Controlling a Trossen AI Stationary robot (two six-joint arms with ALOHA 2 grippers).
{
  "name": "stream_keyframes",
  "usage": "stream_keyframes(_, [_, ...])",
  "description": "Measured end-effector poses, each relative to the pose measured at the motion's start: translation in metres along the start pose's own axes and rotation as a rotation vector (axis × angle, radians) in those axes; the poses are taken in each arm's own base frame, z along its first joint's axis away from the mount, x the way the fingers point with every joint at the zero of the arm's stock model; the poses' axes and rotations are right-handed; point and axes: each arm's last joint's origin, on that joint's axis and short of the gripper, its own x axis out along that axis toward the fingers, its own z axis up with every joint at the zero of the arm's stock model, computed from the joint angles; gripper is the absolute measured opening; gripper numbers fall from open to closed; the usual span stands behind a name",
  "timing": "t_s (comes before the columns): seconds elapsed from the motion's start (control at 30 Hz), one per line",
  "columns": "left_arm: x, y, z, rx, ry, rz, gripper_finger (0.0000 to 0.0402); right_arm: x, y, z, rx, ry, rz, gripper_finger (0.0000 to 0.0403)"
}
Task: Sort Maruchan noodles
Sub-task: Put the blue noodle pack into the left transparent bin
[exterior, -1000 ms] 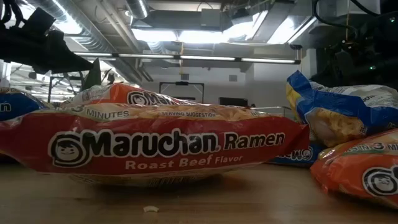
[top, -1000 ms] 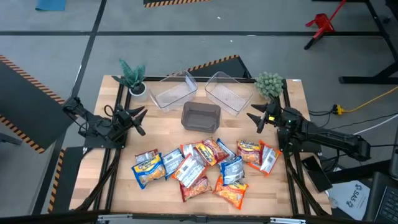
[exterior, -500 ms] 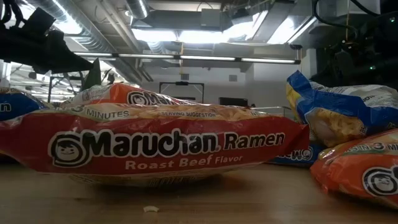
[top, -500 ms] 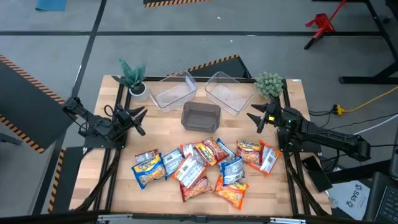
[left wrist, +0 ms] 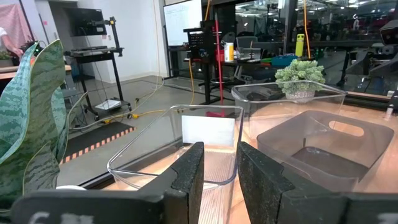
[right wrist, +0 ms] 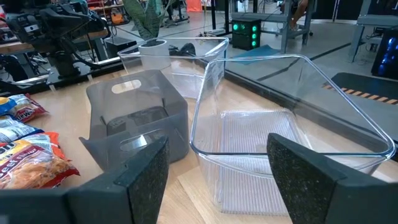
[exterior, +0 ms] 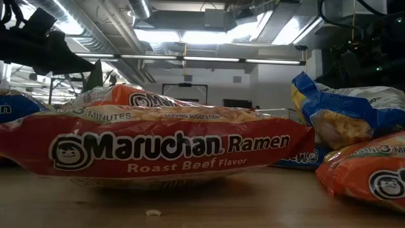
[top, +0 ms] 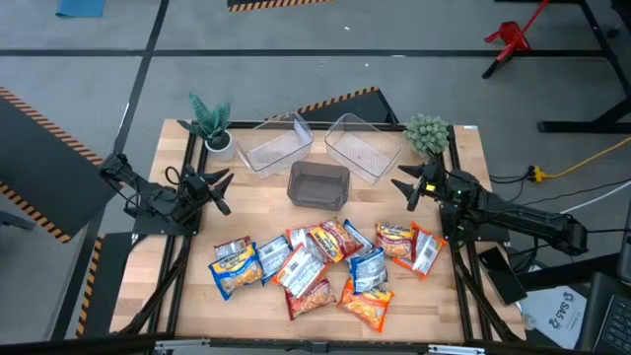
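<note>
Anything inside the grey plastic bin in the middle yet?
Nothing shows inside the grey plastic bin: from above and from the right wrist its floor looks bare. The near inner wall hides a strip of floor. The ramen packets lie in front of it.

Maruchan noodles (top: 315, 264): about twelve packets; clear bins (top: 269, 145): two; grey bin (top: 317, 185): one; potted plants (top: 210, 123): two; robot arms (top: 158, 197): two
</note>
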Motion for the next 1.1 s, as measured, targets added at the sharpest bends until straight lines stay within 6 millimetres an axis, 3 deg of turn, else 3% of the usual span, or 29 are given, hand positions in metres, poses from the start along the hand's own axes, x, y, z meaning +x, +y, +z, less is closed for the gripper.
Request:
stream_keyframes(0.23, [0.000, 0.000, 0.001, -0.038, -0.003, -0.014, 0.0089, 0.000, 0.003, 0.005, 0.255, -0.036, 0.091, 0.0257])
stream_keyframes(0.57, [-0.003, -0.003, 0.030, -0.754, -0.079, -0.373, 0.0089, -0.001, 0.001, 0.012, 0.476, -0.128, 0.026, 0.0257])
stream_keyframes(0.87, [-0.004, 0.002, 0.040, -0.918, -0.119, -0.364, 0.0089, -0.001, -0.001, 0.012, 0.510, -0.154, -0.047, 0.0257])
stream_keyframes(1.1, [-0.006, 0.007, 0.051, -1.095, -0.177, -0.477, 0.0089, -0.001, -0.002, 0.012, 0.511, -0.159, -0.061, 0.0257])
